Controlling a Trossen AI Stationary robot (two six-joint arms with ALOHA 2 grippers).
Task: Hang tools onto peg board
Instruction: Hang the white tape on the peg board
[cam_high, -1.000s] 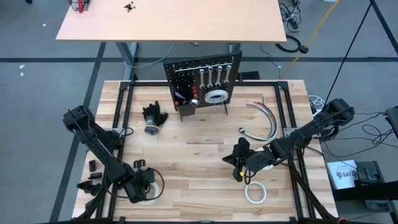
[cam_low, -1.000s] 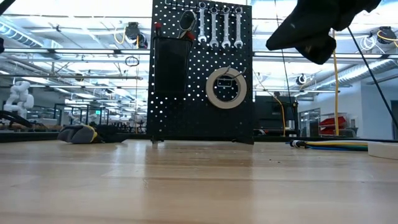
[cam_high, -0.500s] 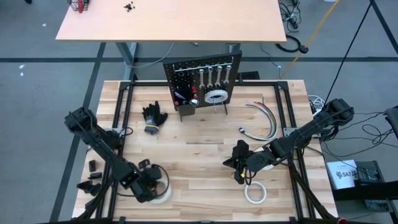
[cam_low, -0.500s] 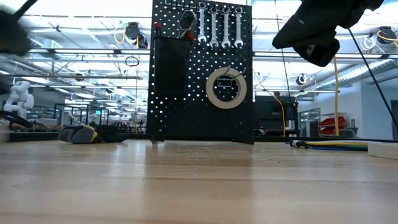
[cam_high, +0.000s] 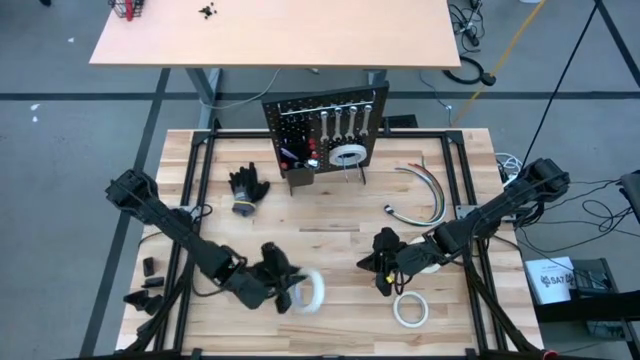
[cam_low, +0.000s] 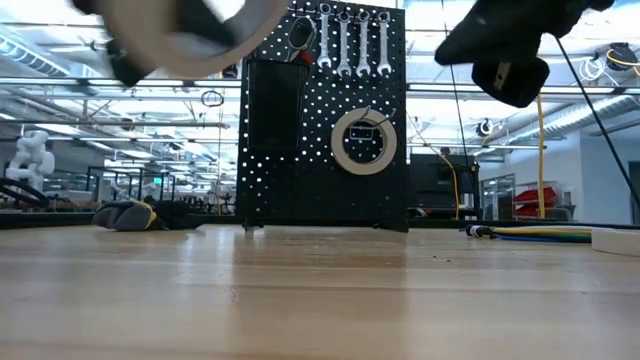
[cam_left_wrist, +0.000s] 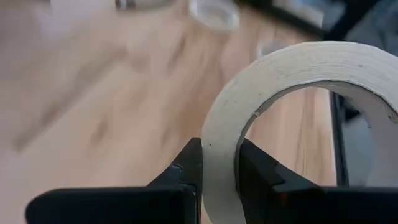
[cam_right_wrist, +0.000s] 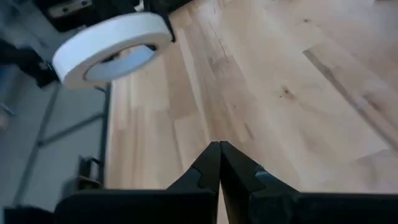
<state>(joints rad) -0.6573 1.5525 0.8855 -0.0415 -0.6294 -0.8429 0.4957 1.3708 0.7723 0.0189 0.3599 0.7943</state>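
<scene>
High view shows you the left gripper (cam_high: 290, 291) well in front of the peg board (cam_high: 325, 135), toward its left side, carrying a white tape roll (cam_high: 308, 291) clear of the counter (cam_high: 330, 215). In the left wrist view the two fingers (cam_left_wrist: 189, 168) are pinched across the roll's wall, one inside the ring and one outside, so the gripper is clamped on the tape and only narrowly apart.

Expect that roll to be light and fairly stiff, a hollow ring that will hold its shape under a pinch. The smooth outer wrap looks a little slick, so it may swing or twist about the pinch point if you move fast. Holding it by the wall, as now, leaves the centre hole free to slip over a hook; keep that hole facing the board.

A second tape roll (cam_high: 347, 155) already hangs on the peg board below the row of wrenches (cam_high: 345, 122), and a third (cam_high: 410, 309) lies on the counter far in front of the board, to its right.

Your right gripper (cam_high: 384, 265) hovers in front of the board on its right side, near that lying roll, fingers pressed fully together and holding nothing.
</scene>
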